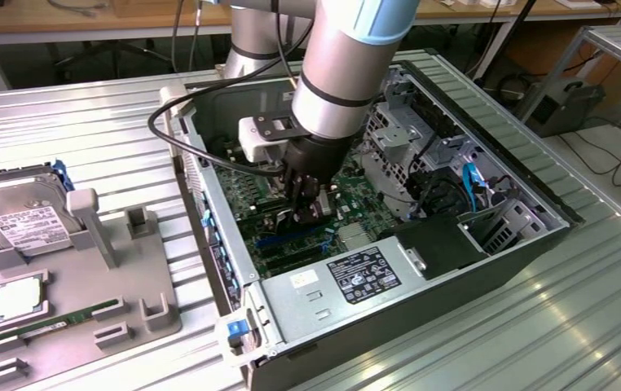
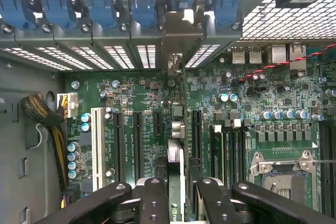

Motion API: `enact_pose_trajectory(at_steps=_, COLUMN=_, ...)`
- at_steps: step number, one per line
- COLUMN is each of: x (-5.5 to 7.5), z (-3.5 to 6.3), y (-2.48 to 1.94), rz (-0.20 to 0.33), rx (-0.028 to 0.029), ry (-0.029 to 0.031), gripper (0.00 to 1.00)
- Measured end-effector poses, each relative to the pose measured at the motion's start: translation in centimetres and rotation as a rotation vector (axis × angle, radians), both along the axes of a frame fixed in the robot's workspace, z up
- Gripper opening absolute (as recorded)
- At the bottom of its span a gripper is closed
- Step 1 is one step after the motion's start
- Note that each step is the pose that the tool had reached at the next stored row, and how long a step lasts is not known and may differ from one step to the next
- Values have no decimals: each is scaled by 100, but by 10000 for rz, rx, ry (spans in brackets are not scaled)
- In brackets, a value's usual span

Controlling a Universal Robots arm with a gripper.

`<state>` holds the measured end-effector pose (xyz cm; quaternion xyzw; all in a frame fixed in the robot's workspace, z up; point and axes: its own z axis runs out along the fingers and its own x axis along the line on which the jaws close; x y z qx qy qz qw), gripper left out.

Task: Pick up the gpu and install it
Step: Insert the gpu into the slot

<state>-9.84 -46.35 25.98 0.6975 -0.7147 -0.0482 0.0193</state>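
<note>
My gripper (image 1: 308, 210) reaches down into the open computer case (image 1: 528, 244), just over the green motherboard (image 1: 278, 236). In the wrist view the gripper (image 2: 177, 203) is shut on the gpu (image 2: 176, 153), a thin card seen edge-on between the two black fingers (image 2: 153, 200). The card stands upright over the expansion slots (image 2: 137, 140), in line with one slot. Its pale metal bracket end (image 2: 175, 59) sits at the case's rear slot openings, among the blue clips (image 2: 142, 6). In the exterior view the gripper hides most of the card.
A power supply (image 1: 343, 281) fills the case's near end and a drive cage (image 1: 398, 134) lines its far wall. The CPU socket (image 2: 283, 174) lies beside the slots. Outside, a grey fixture tray (image 1: 72, 326) holds a memory stick (image 1: 55, 319), with a hard drive (image 1: 17, 216) behind.
</note>
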Motion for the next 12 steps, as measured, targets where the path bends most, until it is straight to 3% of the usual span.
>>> enact_pose_trajectory(at_steps=5, x=0, z=42, y=0, rz=-3, rx=-2, ry=0, gripper=26)
enact_pose_trajectory(at_steps=7, x=2, z=11, y=0, rz=-13, rx=-15, ry=2, gripper=26)
enact_pose_trajectory(at_steps=10, x=5, z=-6, y=2, rz=-226, rx=-140, ry=-1, gripper=26)
enact_pose_trajectory(at_steps=12, x=4, z=-16, y=5, rz=-225, rx=-160, ry=5, gripper=26)
